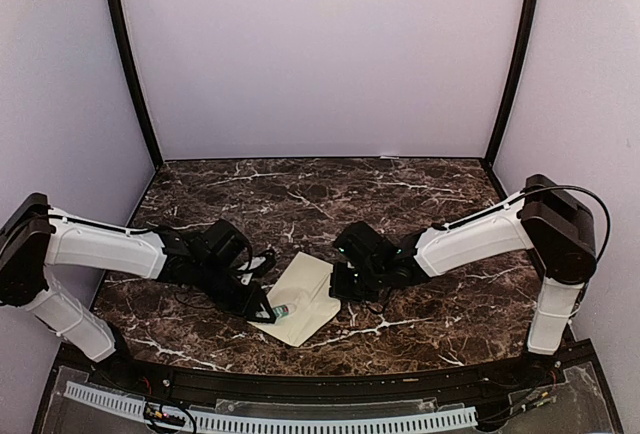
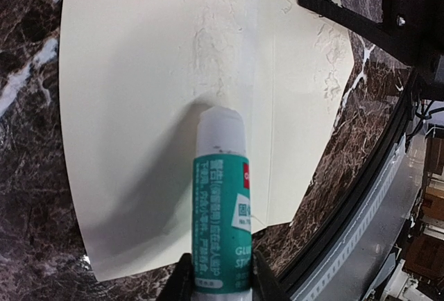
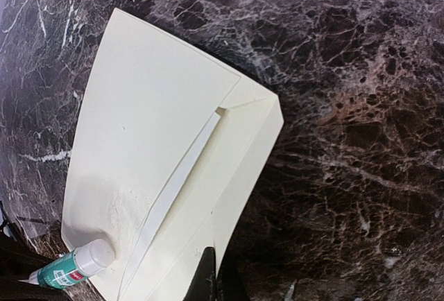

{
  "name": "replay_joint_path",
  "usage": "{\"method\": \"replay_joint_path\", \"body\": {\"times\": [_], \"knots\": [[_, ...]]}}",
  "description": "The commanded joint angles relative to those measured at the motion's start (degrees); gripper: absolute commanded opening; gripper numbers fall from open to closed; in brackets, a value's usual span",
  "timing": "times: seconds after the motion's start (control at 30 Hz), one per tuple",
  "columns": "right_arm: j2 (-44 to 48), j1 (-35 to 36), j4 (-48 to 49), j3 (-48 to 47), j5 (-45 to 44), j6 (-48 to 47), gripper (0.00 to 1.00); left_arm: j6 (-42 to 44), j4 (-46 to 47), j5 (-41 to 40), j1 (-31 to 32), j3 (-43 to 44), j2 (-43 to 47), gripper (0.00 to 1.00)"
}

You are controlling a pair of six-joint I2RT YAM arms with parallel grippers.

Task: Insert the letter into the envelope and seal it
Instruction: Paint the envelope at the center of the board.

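left wrist cam: glue stick point(image 2: 222, 197) base cut off at btm edge; left gripper point(image 2: 222, 280) only dark slivers beside it. right wrist cam: right gripper point(image 3: 211, 277) just a dark tip at btm edge; envelope point(image 3: 159, 127) near end out of frame; white strip point(image 3: 173, 183) at its opening, unclear what. top cam: glue stick label unreadable.

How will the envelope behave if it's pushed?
Probably floppy: the envelope is thin paper lying flat. Likely slides easily on the polished marble table unless pinned; the right gripper seems to press its edge. Its glue smears may make it tacky.
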State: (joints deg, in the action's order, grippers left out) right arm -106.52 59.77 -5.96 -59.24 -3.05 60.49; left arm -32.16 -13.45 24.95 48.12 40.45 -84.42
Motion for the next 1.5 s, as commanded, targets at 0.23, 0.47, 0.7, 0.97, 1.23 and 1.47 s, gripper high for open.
{"method": "replay_joint_path", "body": {"times": [0.23, 0.47, 0.7, 0.97, 1.23, 1.47], "knots": [[-1.3, 0.3, -1.4, -1.1, -1.7, 0.1, 0.00, -2.3, -2.1, -0.5, 0.1, -0.5, -2.4, 0.00], [-1.3, 0.7, -1.4, -1.2, -1.7, 0.0, 0.00, -2.8, -2.5, -2.9, 0.1, 1.7, -4.5, 0.00], [-1.4, 1.1, -1.3, -1.5, -1.6, 0.0, 0.00, -2.4, -2.8, -5.6, 0.0, 3.9, -7.6, 0.00], [-1.4, 1.5, -1.1, -1.7, -1.6, -0.1, 0.00, -2.6, -2.2, -7.7, -0.7, 6.1, -9.6, 0.00], [-1.5, 1.9, -0.4, -1.7, -1.4, -0.5, 0.00, -2.2, -0.3, -6.6, -1.5, 8.0, -11.0, 0.00], [-1.2, 2.2, 1.1, -1.6, -1.2, -1.3, 0.00, -1.5, 1.2, -5.0, -1.6, 9.0, -11.2, 0.00]]}}
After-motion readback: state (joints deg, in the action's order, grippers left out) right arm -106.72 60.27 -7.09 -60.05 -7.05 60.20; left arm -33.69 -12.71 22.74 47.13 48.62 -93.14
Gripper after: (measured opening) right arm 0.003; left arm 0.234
